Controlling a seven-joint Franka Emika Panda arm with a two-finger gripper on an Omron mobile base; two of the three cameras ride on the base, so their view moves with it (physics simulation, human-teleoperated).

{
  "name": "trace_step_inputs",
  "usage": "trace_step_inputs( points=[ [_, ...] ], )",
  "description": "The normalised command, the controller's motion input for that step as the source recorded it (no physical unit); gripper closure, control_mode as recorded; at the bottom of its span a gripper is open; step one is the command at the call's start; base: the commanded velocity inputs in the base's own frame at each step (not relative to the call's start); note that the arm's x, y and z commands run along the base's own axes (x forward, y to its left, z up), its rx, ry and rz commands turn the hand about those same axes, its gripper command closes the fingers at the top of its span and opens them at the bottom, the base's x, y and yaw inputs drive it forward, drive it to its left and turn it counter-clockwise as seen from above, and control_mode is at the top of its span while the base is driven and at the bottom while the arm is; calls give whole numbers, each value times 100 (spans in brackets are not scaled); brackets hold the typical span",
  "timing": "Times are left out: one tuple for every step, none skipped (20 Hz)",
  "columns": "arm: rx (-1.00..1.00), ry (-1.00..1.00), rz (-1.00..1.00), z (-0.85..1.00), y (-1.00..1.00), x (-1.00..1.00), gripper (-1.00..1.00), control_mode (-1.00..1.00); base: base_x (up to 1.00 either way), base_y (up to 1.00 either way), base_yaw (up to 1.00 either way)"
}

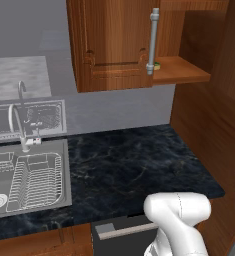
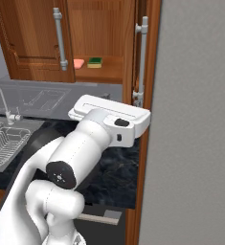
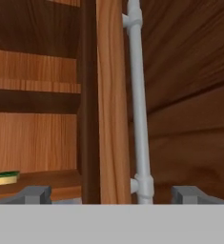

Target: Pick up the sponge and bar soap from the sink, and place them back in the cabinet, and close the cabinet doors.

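Note:
The dark green sponge (image 2: pixel 95 61) and the salmon-pink bar soap (image 2: pixel 78 63) lie side by side on the cabinet shelf (image 2: pixel 104 72). The sponge (image 3: pixel 4 177) also sits at the hand view's lower left, and it peeks out behind the left door's handle (image 1: pixel 152 42). The left cabinet door is closed, and the right door (image 2: pixel 143 28) stands open, edge-on. My gripper (image 3: pixel 112 196) is open, its fingertips (image 3: pixel 35 194) spread either side of the right door's edge (image 3: pixel 111 100) and silver handle (image 3: pixel 138 105). The sink (image 1: pixel 66 175) holds a wire rack.
A dark marble counter (image 1: pixel 139 160) runs right of the sink. The faucet (image 1: pixel 19 125) stands behind the basin. A dark drawer with a silver handle (image 1: pixel 124 230) sits below the counter edge. A grey wall panel (image 2: pixel 195 124) rises close on the right.

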Motion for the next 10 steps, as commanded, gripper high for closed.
trace_step_inputs(
  points=[
    [0,0,0,0,0,6,-100,-100,0,0,0],
    [0,0,0,0,0,10,-100,-100,0,0,0],
    [0,0,0,0,0,11,-100,-100,0,0,0],
    [0,0,0,0,0,12,-100,-100,0,0,0],
    [0,0,0,0,0,14,-100,-100,0,0,0],
    [0,0,0,0,0,16,-100,-100,0,0,0],
    [0,0,0,0,1,20,-100,-100,0,0,0],
    [0,0,0,0,1,21,-100,-100,0,0,0],
    [0,0,0,0,0,21,-100,-100,0,0,0],
    [0,0,0,0,0,19,-100,-100,0,0,0]
  ],
)
